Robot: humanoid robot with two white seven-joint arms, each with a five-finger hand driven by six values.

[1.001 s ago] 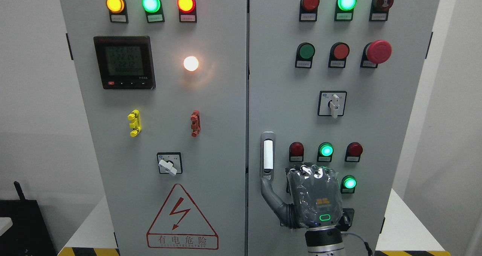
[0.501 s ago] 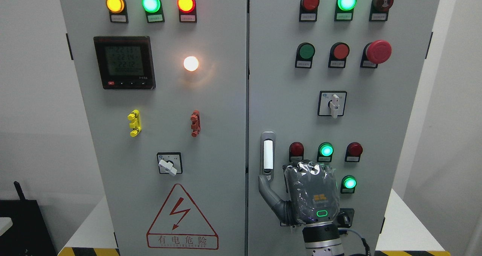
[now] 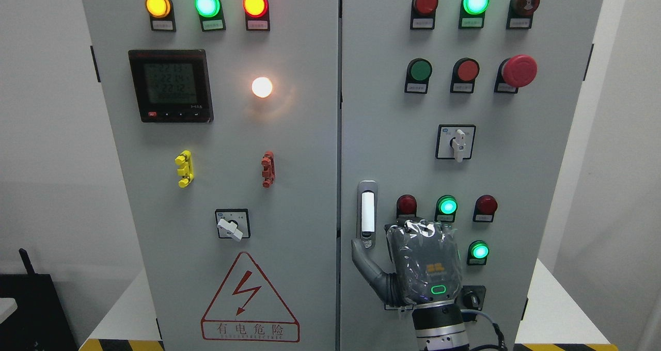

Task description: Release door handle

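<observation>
The right hand (image 3: 421, 266) rises from the bottom edge of the picture, right of the middle, its grey back toward the camera and a small green light glowing near the wrist. It is held up in front of the lower part of the cabinet's right door (image 3: 516, 186). The thumb (image 3: 364, 260) sticks out to the left, its tip just below the door handle (image 3: 367, 212); whether it touches the handle's lower end cannot be told. The other fingers point away behind the palm, so whether they are curled or straight cannot be told. Nothing shows in the hand's grasp.

The door handle is a narrow upright silver plate with a white bar in it, set at the left edge of the right door, about halfway down. Just right of it sit a red lamp (image 3: 406, 205), a lit green lamp (image 3: 447, 205) and another red lamp (image 3: 486, 205), with one more green lamp (image 3: 479, 251) below. Higher on this door are a rotary switch (image 3: 456, 142) and a red mushroom button (image 3: 519, 70).

On the left door (image 3: 310, 186) are a warning triangle (image 3: 250, 299) near the bottom edge, a second rotary switch (image 3: 232, 224), a digital meter (image 3: 170, 85) and a glowing white lamp (image 3: 262, 86).
</observation>
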